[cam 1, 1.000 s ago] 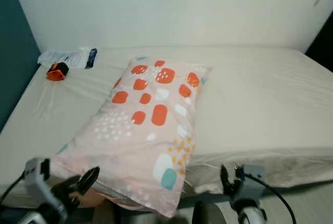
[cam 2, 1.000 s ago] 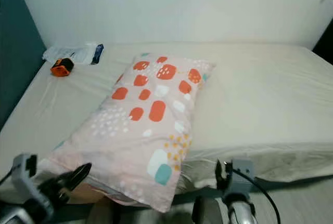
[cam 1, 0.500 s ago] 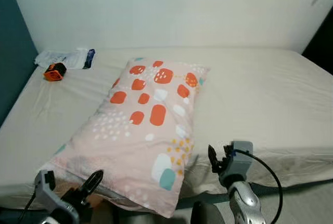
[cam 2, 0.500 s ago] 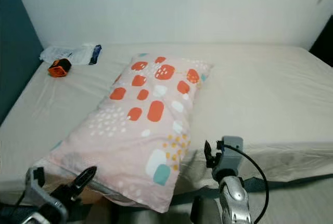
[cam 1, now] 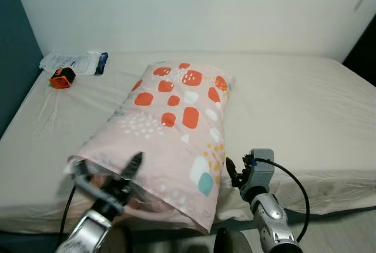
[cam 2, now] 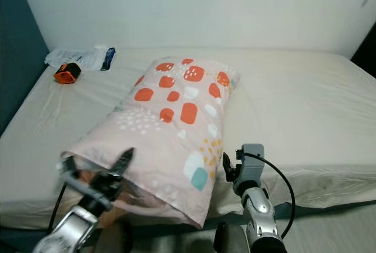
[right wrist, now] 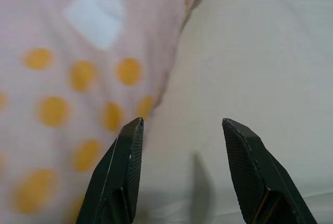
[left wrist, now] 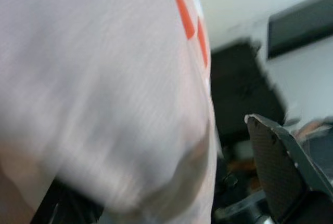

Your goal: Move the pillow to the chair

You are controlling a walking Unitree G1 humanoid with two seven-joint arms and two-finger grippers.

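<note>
Pink pillow (cam 1: 170,130): patterned with orange and white patches, lying lengthways on the bed (cam 1: 305,106), its near end at the front edge.
Left end effector (cam 1: 108,179): at the pillow's near left corner, fingers spread wide with the corner between them; blurred, so firm contact is unclear.
Right end effector (right wrist: 182,177): just beside the pillow's near right edge, fingers apart, holding nothing, over the sheet.
Far left corner: orange object (cam 1: 61,78), plastic packet (cam 1: 73,63).
</note>
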